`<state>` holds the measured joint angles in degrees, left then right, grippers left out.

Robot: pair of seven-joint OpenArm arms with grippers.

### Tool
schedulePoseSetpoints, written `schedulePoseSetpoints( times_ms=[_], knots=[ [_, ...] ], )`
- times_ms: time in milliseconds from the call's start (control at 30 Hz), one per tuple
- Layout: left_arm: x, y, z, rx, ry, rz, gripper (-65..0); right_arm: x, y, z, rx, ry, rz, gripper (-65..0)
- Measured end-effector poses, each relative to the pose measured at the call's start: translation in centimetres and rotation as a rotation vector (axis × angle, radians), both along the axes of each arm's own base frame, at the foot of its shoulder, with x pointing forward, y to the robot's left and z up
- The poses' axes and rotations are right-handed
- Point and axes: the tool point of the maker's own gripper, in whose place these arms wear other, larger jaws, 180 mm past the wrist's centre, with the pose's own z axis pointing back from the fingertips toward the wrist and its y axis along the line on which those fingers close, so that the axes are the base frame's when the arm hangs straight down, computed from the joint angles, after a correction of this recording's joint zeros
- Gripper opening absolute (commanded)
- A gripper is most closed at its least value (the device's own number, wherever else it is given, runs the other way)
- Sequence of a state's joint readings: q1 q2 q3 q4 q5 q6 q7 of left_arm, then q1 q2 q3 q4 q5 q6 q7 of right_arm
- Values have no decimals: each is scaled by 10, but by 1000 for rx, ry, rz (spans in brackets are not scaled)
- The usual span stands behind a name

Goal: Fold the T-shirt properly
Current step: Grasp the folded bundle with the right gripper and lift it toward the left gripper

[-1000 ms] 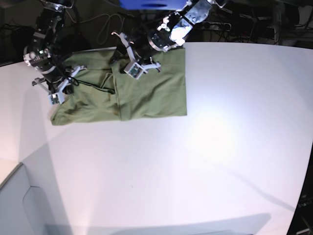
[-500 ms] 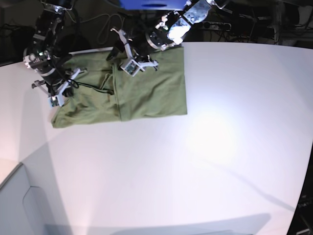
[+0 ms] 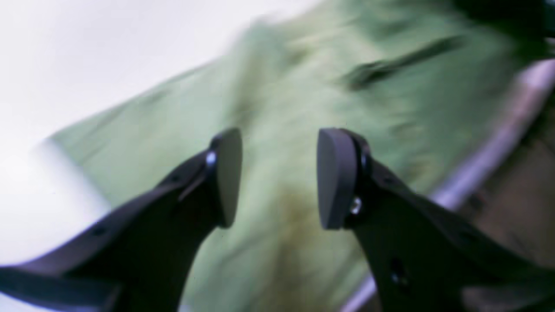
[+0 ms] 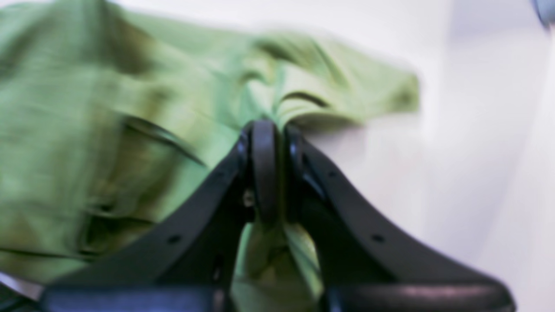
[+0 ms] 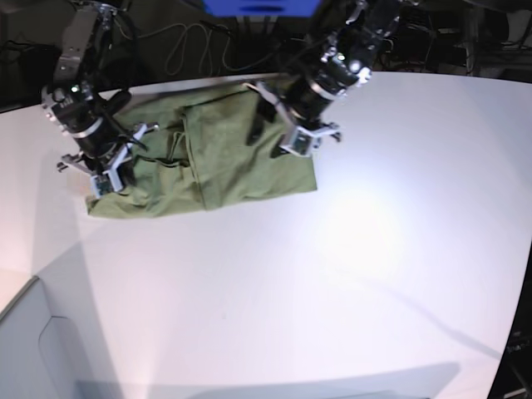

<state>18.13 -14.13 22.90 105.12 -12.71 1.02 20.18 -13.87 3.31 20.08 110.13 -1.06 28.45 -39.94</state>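
Surface: white table [image 5: 349, 274], bare across the near half; dark clutter of cables beyond its far edge.
Item: the T-shirt [image 5: 224, 162], olive-green, lying partly folded at the far left of the table, one flap doubled over the body along a crease near the middle.
Near corner: lower left hem sits under the right arm; some wrinkling there (wrist views are blurred, so fine folds are hard to read).
Right gripper [image 4: 271, 138]: jaws closed tight on a pinch of T-shirt fabric at the left edge, cloth bunched up between them.
Left gripper [image 3: 277, 173]: jaws moderately apart, nothing between them, hovering over the T-shirt near its right side and far edge.
Far edge: shirt reaches close to the table's back rim, seen as a pale strip in the left wrist view.
Step in hand: judged to be a fold in progress, one side gripped, the other arm moving aside.
Next move calls for: right gripper alone carrying the left side across to the right and letting go, left gripper moving aside without gripping.
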Motion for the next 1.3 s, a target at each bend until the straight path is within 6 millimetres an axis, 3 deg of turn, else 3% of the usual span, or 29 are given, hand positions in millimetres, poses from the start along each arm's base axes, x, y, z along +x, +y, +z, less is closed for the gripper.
schedulePoseSetpoints(
  times_ms=[233,400,600,800,1100,1200,1300],
  knots=[
    [3,82,-15,92,34,216,-374,-5,56,1,32,2,159,-649],
    [-11,106,-40,139,110,267,-374,-9,101,5,73,-7,286,-650],
    [-11,105,-54,134,140,281,-374,-12,158,17,111,-44,456,-650],
    [1,100,-50,116,119,286,-374,-27,199,20,148,-41,579,-650],
    [1,101,-51,120,124,288,-374,-58,246,4,188,23,735,-650],
    [0,101,-52,120,125,288,-374,-54,256,7,212,-2,762,-650],
    [-1,102,-52,123,127,287,-374,-53,253,-7,195,39,759,-650]
  ],
)
